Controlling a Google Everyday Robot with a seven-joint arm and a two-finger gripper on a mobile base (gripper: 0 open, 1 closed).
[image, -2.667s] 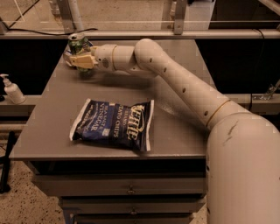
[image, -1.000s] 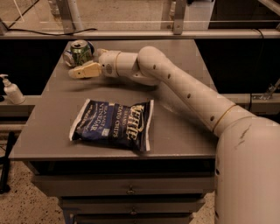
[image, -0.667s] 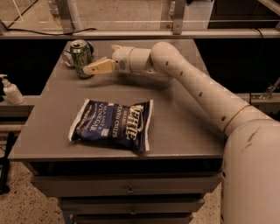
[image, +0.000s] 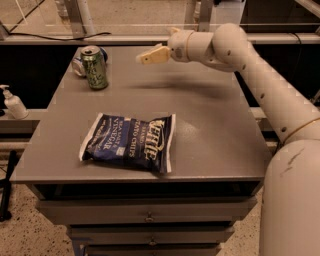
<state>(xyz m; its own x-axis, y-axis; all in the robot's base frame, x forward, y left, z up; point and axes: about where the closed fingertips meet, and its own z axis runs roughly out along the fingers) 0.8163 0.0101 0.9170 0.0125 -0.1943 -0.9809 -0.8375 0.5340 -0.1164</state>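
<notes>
A green soda can stands upright at the table's far left. Behind it a silver and blue can lies on its side. My gripper hangs above the far middle of the grey table, to the right of the green can and apart from it. It is open and holds nothing. A dark blue bag of Kettle chips lies flat near the front edge, well below the gripper.
A white pump bottle stands on a lower ledge left of the table. Drawers sit under the tabletop. A rail and window frame run behind the table. My arm reaches in from the right.
The gripper was at the green can at the far left. It has let go, the can now stands upright, and the gripper has pulled away to the right and upward.
</notes>
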